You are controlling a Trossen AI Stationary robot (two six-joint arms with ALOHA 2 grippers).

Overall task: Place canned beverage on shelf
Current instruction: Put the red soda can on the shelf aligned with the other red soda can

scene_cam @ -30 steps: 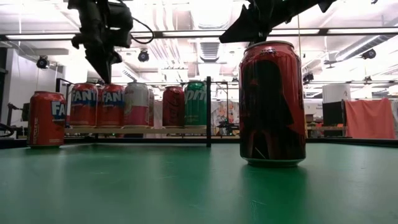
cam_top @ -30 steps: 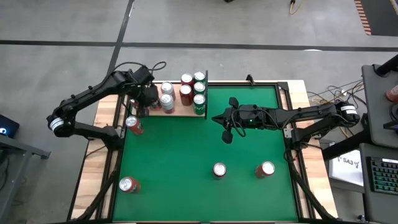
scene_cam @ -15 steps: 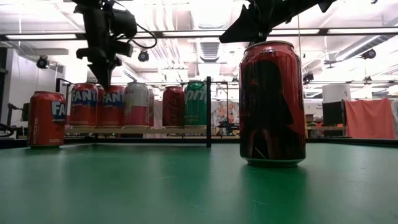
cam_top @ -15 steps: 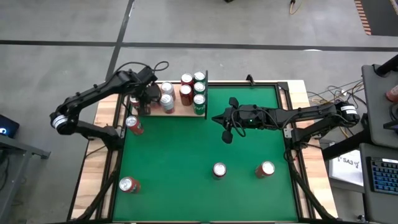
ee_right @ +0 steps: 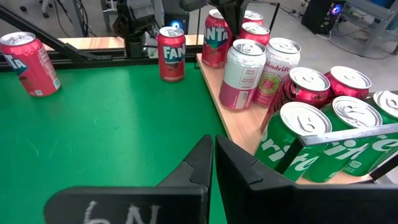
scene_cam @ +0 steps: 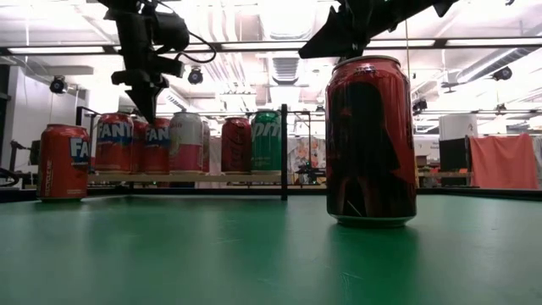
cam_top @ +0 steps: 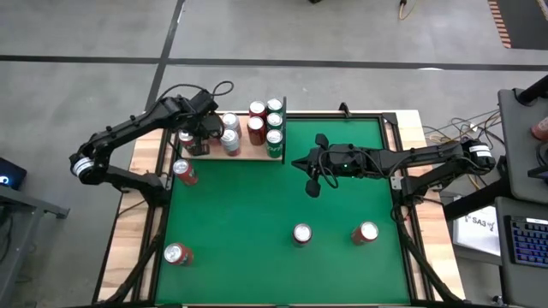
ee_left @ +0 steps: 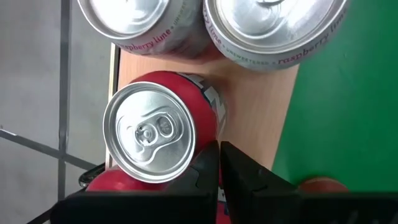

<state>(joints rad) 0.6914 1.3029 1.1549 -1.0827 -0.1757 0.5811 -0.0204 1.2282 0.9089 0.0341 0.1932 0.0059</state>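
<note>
The shelf (cam_top: pixel 250 156), a pale wood panel with black rods, stands at the table's far left and carries several cans. My left gripper (ee_left: pixel 219 167) is shut and points down over the shelf's left end, its tips beside a red Fanta can (ee_left: pixel 149 134) and at can-top height in the low view (scene_cam: pixel 146 110). My right gripper (ee_right: pixel 212 155) is shut and hangs still over the green felt at mid-table (cam_top: pixel 297 162). A red can (cam_top: pixel 182 171) stands on the felt just in front of the shelf. My left gripper's shut fingers (ee_left: pixel 208 163) come from above and stand next to the upper side (ee_left: pixel 210 127) of the red Fanta can, which stands upright on the shelf. Whether they touch it, I cannot tell.
Three more cans stand on the felt near the front: one at the left (cam_top: pixel 177 254) and two right of the middle (cam_top: pixel 301 233), (cam_top: pixel 366 232). Two raspberry-lime cans (ee_left: pixel 273 25) sit close by the left gripper. A black rod (scene_cam: pixel 284 152) marks the shelf's right corner.
My left gripper has turned at the wrist over the shelf's left end and now points more straight down; its tips have stayed near the same spot above the Fanta cans. It has stayed shut.
</note>
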